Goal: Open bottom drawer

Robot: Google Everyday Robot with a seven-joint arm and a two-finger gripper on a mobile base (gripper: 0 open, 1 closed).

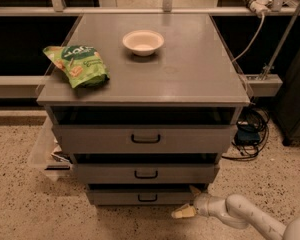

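Note:
The bottom drawer (pixel 140 196) is the narrowest grey front at the foot of the cabinet, with a small black loop handle (pixel 147 198). It looks closed. My gripper (pixel 189 202) comes in low from the lower right on a white arm (pixel 240 215). It sits just beside the drawer's right end, to the right of the handle. One cream fingertip (pixel 183 212) points left below the drawer front; the other (pixel 195 190) is near the drawer's right corner.
The mid drawer (pixel 146 174) and the widest top drawer (pixel 145 139) sit above. A white bowl (pixel 143 42) and a green chip bag (pixel 77 65) lie on the cabinet top (pixel 190 69). Cables (pixel 247 134) lie right of the cabinet; a clear bin (pixel 45 151) stands at left.

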